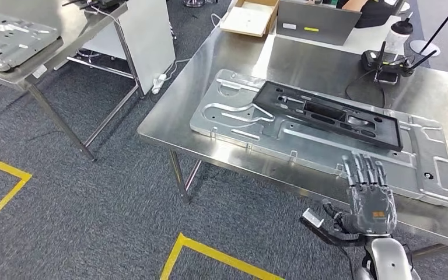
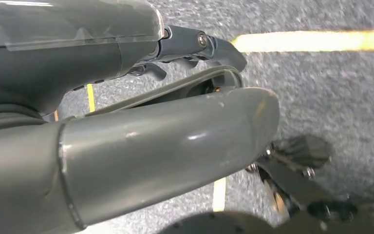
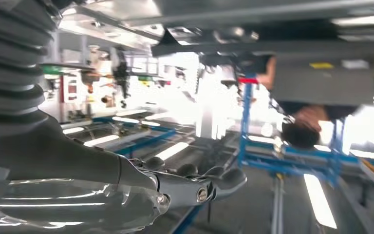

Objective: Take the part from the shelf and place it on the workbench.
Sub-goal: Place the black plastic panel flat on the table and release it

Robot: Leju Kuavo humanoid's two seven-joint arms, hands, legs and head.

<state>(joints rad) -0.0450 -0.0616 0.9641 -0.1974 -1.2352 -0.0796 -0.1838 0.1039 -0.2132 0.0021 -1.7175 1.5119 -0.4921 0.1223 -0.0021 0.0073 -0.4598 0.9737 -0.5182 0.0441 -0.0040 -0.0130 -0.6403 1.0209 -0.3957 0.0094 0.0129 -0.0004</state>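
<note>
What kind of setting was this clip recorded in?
Probably a factory or workshop test area: stainless steel workbenches carrying stamped metal panels and a black plastic part, with yellow floor marking tape on grey carpet.

Our right hand (image 1: 368, 195) reaches over the near edge of the workbench (image 1: 303, 64), palm down, fingers (image 1: 361, 169) straight, apart and pointing toward the far side, holding nothing. Its silver forearm rises from below. Our left hand (image 2: 126, 146) hangs low, thumb extended, the darker fingers (image 2: 195, 41) straight, nothing held.
</note>
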